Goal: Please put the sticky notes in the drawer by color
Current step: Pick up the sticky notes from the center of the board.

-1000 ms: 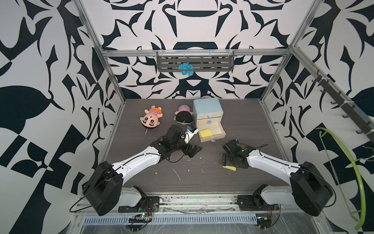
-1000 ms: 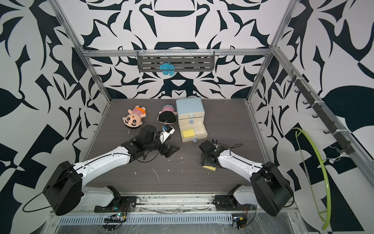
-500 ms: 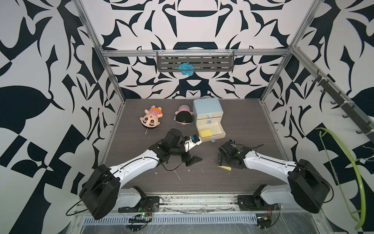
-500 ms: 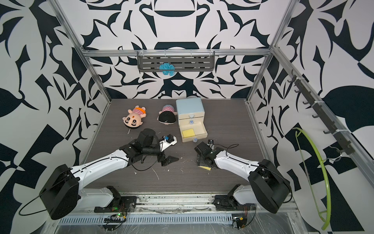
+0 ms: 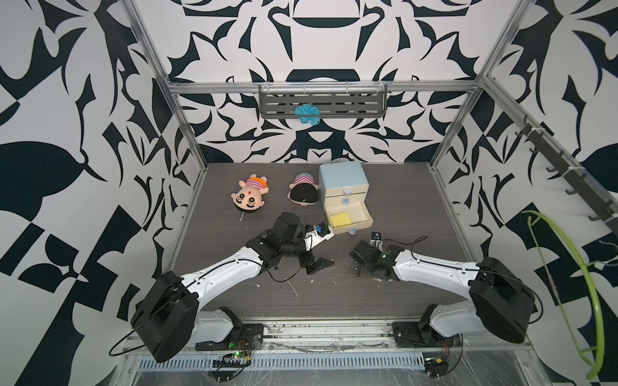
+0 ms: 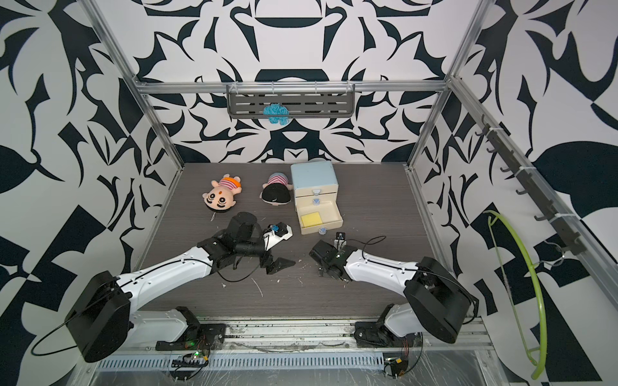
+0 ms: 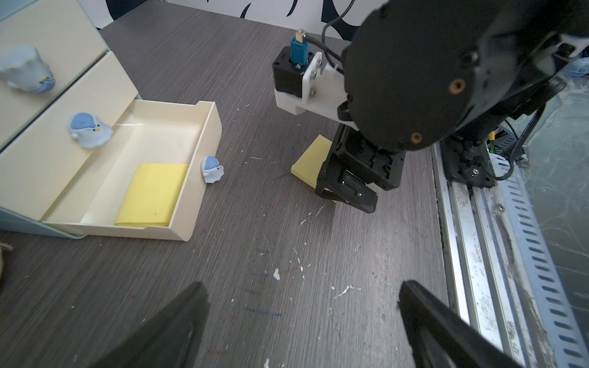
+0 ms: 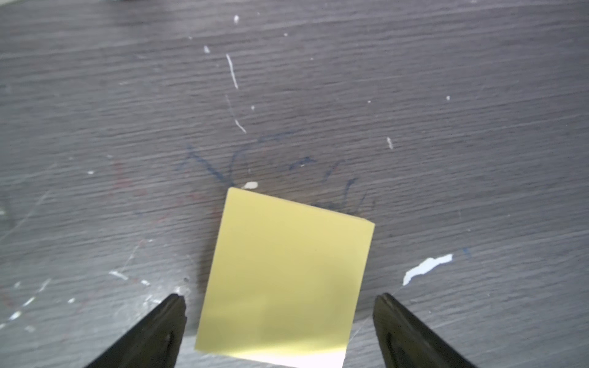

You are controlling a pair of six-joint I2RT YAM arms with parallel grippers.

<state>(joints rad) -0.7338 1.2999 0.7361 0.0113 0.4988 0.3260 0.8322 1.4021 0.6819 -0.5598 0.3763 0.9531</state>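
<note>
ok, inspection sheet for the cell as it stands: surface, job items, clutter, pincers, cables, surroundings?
Surface: dark wood-grain tabletop, with white flecks and pen marks.
Job's things: drawer cabinet, bottom drawer open, upper two shut. One yellow sticky pad lies inside; second yellow pad lies flat on the table. No green or pink pads seen.
Clutter: face-up plush doll and black-haired plush doll beside the cabinet.
Grippers: left pincer open, empty. Right pincer open, straddling the second pad, not gripping.
Cables: left arm cable and right arm cable loop loose.
Surroundings: patterned walls, hook rail, green tube.
</note>
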